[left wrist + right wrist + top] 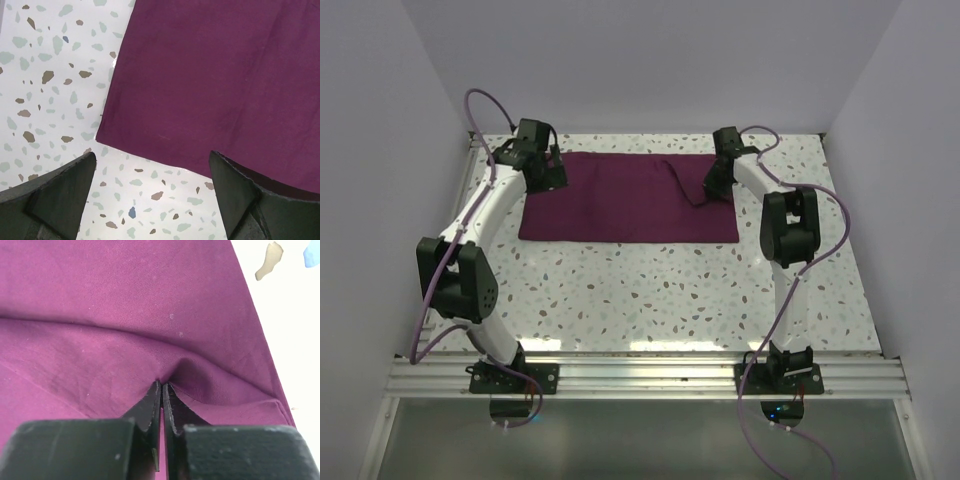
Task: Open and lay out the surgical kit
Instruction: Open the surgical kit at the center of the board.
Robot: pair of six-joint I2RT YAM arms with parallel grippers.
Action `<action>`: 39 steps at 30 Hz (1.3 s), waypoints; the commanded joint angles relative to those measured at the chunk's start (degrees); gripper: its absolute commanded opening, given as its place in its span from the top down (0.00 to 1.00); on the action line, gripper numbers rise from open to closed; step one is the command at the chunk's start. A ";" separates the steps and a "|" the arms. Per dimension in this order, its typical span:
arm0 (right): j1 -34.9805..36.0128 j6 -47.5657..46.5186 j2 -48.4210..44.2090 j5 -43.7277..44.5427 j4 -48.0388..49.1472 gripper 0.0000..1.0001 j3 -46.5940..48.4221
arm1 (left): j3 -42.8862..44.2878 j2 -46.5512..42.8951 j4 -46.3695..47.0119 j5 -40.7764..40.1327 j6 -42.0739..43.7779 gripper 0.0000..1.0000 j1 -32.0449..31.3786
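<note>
Right wrist: jaws pinch a fold of maroon wrap (125,315).

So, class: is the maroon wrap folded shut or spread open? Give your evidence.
Folded shut: the maroon wrap lies as a closed rectangle, contents hidden; the right tool, shut, pinches a raised fold.

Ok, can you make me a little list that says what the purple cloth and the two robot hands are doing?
cloth: dark purple, spread on the speckled table
left fingers: wide apart, over a corner of the cloth, holding nothing
right fingers: shut, pinching up a fold of the cloth near its right edge
tools: none in view
</note>
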 commanded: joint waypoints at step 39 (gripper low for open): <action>5.79 -11.61 -70.26 -14.91 -43.92 0.66 -45.98 | 15.96 6.05 1.02 0.66 -1.11 0.01 -0.02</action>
